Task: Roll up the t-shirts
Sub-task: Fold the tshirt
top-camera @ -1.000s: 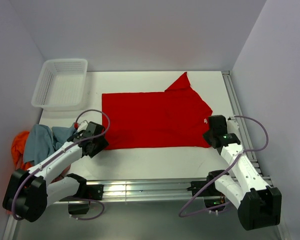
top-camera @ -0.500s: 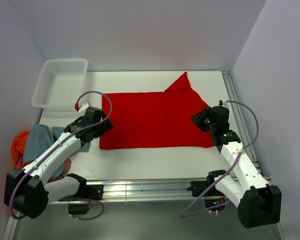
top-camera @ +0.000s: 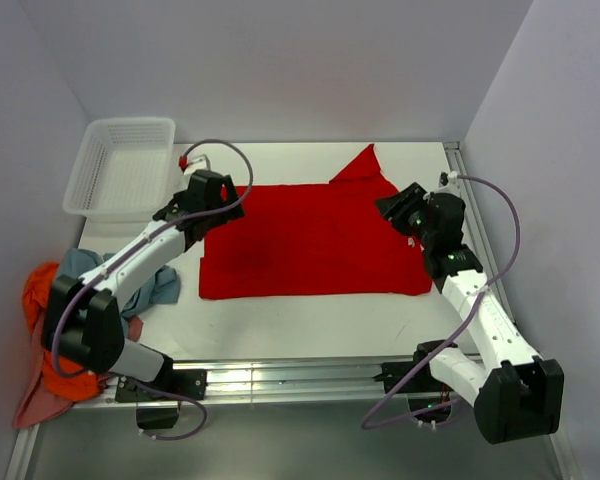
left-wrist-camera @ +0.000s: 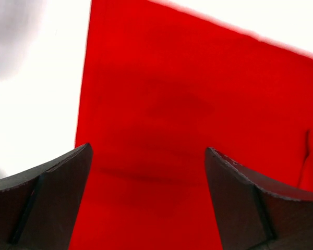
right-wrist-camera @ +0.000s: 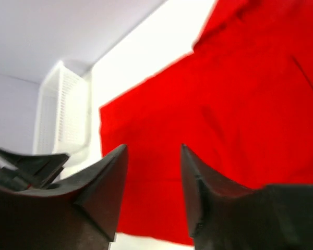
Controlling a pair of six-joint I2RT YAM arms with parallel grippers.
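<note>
A bright red t-shirt (top-camera: pixel 310 240) lies flat as a wide rectangle on the white table, one sleeve (top-camera: pixel 363 166) poking out at its far right. My left gripper (top-camera: pixel 215 210) hovers over the shirt's left edge, jaws wide apart. In the left wrist view the left gripper (left-wrist-camera: pixel 147 150) has only red cloth (left-wrist-camera: pixel 198 94) below it and nothing between the fingers. My right gripper (top-camera: pixel 392 208) hangs over the right edge. In the right wrist view the right gripper (right-wrist-camera: pixel 154 147) is open and empty above the shirt (right-wrist-camera: pixel 224 114). Grey-blue (top-camera: pixel 85 272), orange (top-camera: pixel 38 292) and pale pink (top-camera: pixel 38 402) t-shirts lie heaped at the left.
A white perforated basket (top-camera: pixel 128 122) stands at the far left corner, also seen as the basket (right-wrist-camera: pixel 62 114) in the right wrist view. Metal rails run along the table's front (top-camera: pixel 280 375) and right side (top-camera: pixel 470 200). Walls close in on three sides.
Both grippers have left the shirt's near corners, opened, and moved up toward its far half. The red shirt stays flat, its near left corner slightly shifted.
</note>
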